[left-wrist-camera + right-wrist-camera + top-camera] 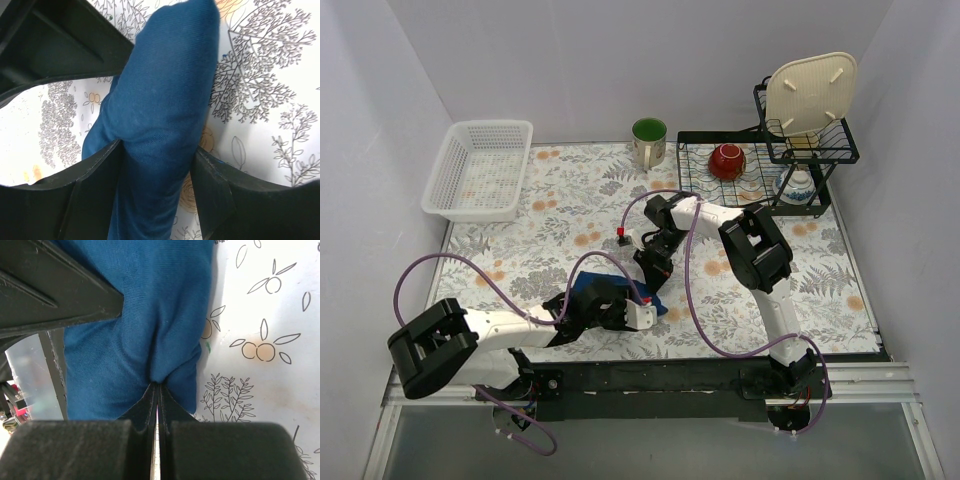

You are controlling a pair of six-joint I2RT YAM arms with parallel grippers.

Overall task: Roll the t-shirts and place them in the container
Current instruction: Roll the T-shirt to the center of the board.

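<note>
Two-armed, mid-roll: holds the t-shirt (588,288), bunched into a thick bundle, well apart from the dish rack (705,190), to its near-left. Clasps the bundle in left gripper (157,167); pinches a fold tight in right gripper (157,388). Calls next, likely, for turning it over without slackening.

A: What's along the back of the table (570,215)?
B: Basket (450,165) left, mug (649,142) middle, rack (695,172) right, with a bowl (727,160) in it and a plate (810,92) upright in its upper tier.
A: And the t-shirt (588,287)?
B: Near the front, left of centre.
</note>
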